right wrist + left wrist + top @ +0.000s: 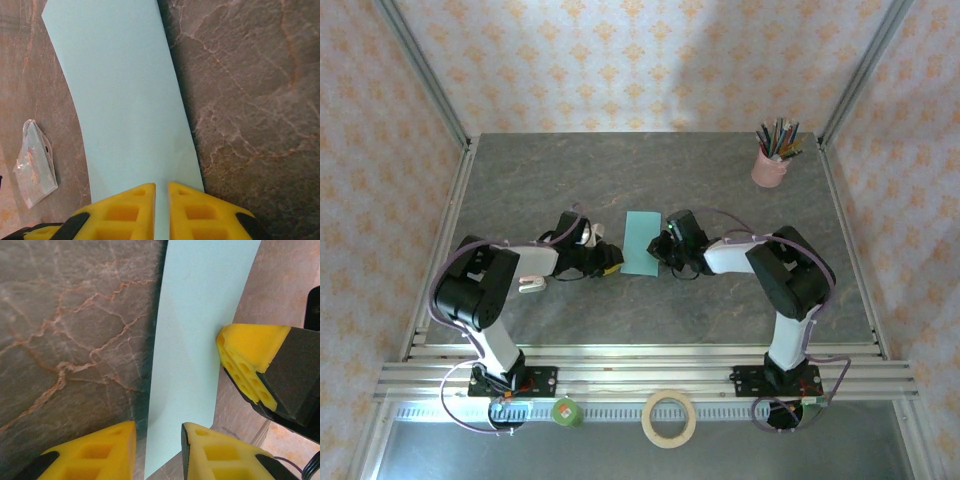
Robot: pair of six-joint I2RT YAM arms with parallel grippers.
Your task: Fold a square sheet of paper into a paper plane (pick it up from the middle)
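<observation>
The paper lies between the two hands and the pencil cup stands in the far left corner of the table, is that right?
Not quite. The pencil cup stands in the far right corner, as the top external view shows. The paper does lie between the left hand and the right hand.

A pink cup of coloured pencils (770, 160) stands at the far right corner of the grey marbled bench (720, 180). A tape roll (669, 418) and a green roll of tape rest at the near rail. A small clear plastic bag (35, 162) lies flat on the bench.
</observation>
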